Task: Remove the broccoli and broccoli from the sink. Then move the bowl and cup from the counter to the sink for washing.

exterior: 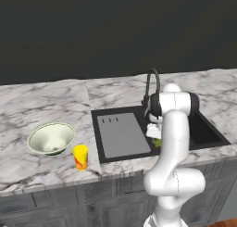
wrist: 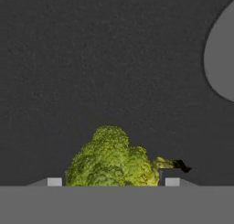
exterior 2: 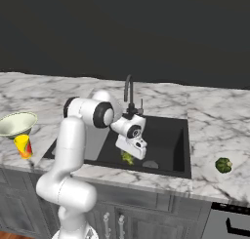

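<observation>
My gripper (wrist: pixel 113 182) is down inside the black sink (exterior 2: pixel 166 135), its two tips pressed against the sides of a yellowish-green broccoli (wrist: pixel 112 161) that rests on the basin floor. That floret also peeks out beside the hand as broccoli (exterior 2: pixel 127 158) and broccoli (exterior: pixel 158 142). A darker green broccoli (exterior 2: pixel 223 165) lies on the counter (exterior 2: pixel 219 130) right of the sink. The cream-green bowl (exterior: pixel 51 138) and the yellow cup (exterior: pixel 80 157) stand on the counter left of the sink, the cup in front of the bowl.
A dark gooseneck tap (exterior: pixel 152 85) rises behind the basin, close to my arm. A grey flat panel (exterior: pixel 122 135) covers the sink's left part. A grey drain (wrist: pixel 221 58) lies on the sink floor beyond the floret. Grey cabinet fronts (exterior: pixel 69 198) run below the counter edge.
</observation>
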